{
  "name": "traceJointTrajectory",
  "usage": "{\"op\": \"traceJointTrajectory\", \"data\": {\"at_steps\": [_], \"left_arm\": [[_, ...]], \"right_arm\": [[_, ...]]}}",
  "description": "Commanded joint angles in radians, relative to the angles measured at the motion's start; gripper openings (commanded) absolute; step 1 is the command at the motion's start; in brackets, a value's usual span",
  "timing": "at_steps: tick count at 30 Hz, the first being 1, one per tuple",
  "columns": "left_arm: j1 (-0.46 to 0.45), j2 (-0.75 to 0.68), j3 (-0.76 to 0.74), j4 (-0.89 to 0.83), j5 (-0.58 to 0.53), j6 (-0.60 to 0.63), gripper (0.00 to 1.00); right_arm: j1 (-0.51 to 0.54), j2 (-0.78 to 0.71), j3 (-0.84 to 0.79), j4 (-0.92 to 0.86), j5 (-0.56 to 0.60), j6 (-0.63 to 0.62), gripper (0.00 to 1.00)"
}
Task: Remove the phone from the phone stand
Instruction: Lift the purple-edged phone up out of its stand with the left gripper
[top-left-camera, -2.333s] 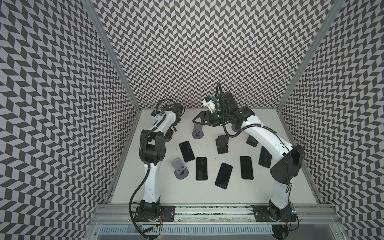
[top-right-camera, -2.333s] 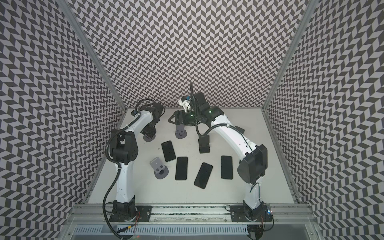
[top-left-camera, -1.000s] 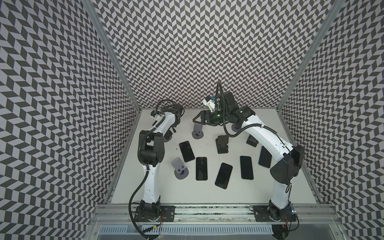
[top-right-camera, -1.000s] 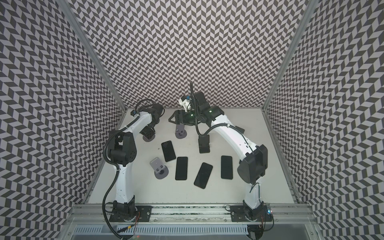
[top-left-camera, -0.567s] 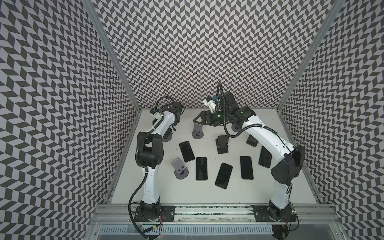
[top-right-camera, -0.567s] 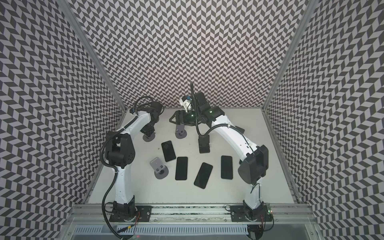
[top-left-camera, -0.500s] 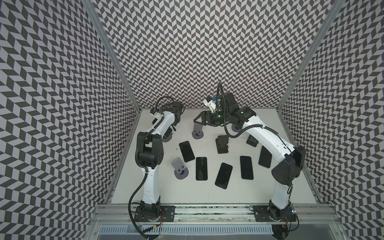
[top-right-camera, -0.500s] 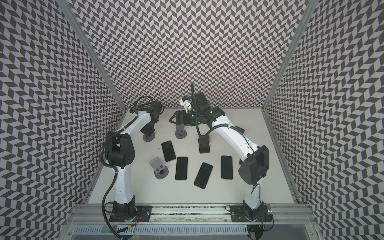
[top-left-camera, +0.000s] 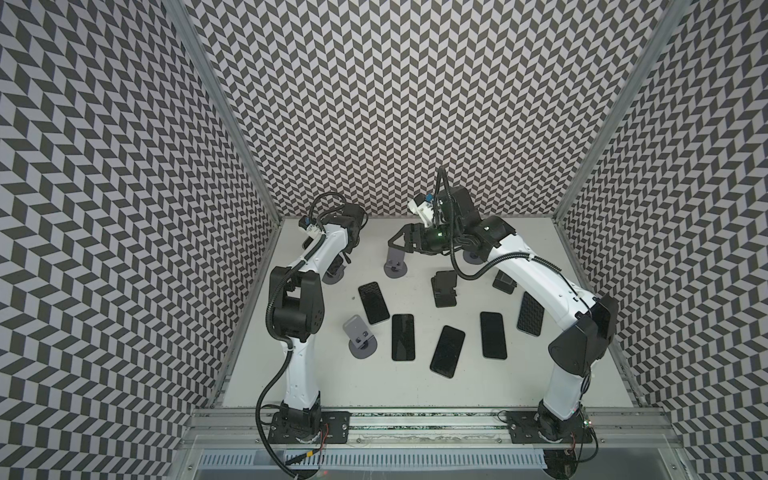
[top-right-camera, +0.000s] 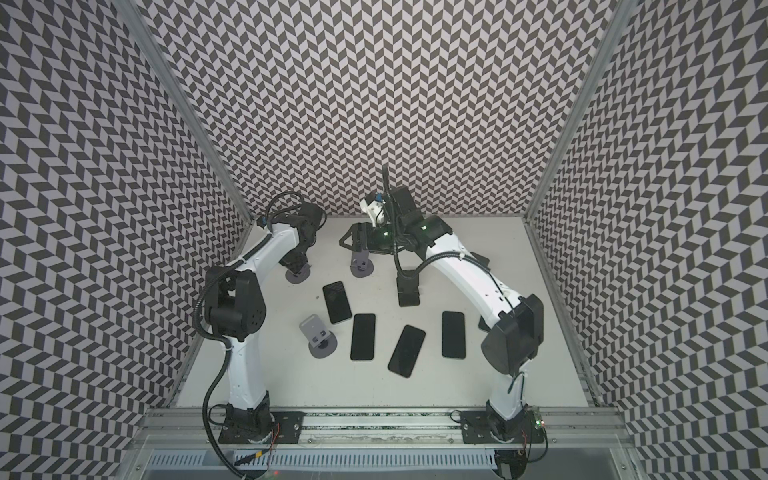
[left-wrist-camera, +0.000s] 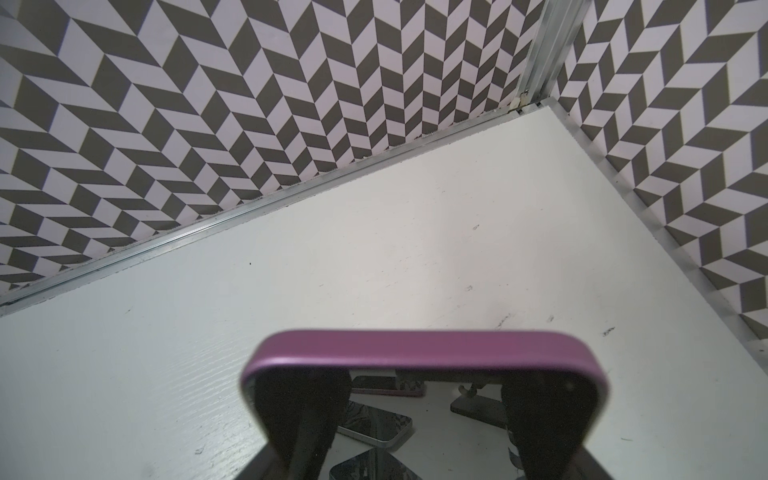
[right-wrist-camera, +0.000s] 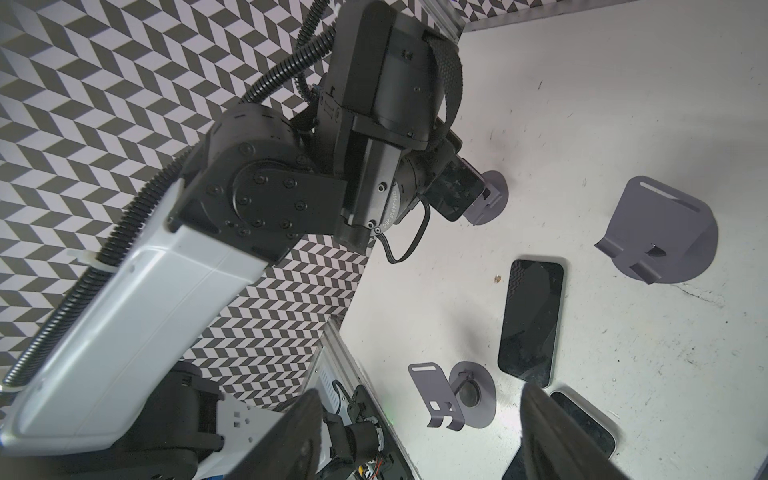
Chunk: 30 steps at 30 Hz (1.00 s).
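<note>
Chevron-patterned walls (top-left-camera: 374, 104) close in a white table (top-left-camera: 415, 386). In both top views the left gripper (top-left-camera: 340, 259) reaches down at the back left corner, right over the round base of the phone stand (top-left-camera: 333, 275); the arm hides the phone there. The right gripper (top-left-camera: 397, 243) hangs over a second grey stand (top-left-camera: 395, 268) at the middle back, well apart from the left gripper. A third grey stand (top-left-camera: 360, 338) sits nearer the front; 5 other phones (top-left-camera: 403, 336) lie flat across the middle of the table.

On the left wrist view a purple-edged phone (left-wrist-camera: 424, 349) fills the low middle; 2 dark fingers (left-wrist-camera: 303, 411) press on its 2 long sides, so the left gripper is clamped on the phone, which stands up off the table with its short end toward the corner of the walls.

On the right wrist view the left gripper holds the phone at the tip of its arm; the phone's far end lies right against the phone stand, and I cannot tell whether it sits in the stand's lip or has come clear of it. The right gripper's own 2 fingers (right-wrist-camera: 299, 432) stand apart with nothing between them; the second grey stand lies just beyond them, and 1 flat phone (right-wrist-camera: 530, 320) rests between it and the third grey stand.
</note>
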Motion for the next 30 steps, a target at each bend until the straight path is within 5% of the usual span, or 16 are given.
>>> {"op": "traceJointTrajectory", "data": {"at_steps": [1, 30], "left_arm": [[-0.004, -0.054, 0.001, 0.025, -0.064, 0.021, 0.69], [-0.038, -0.167, -0.034, 0.172, -0.125, 0.202, 0.67]], "right_arm": [[0.009, -0.047, -0.015, 0.058, 0.016, 0.005, 0.73], [0.021, -0.038, -0.003, 0.064, 0.033, 0.02, 0.71]]}}
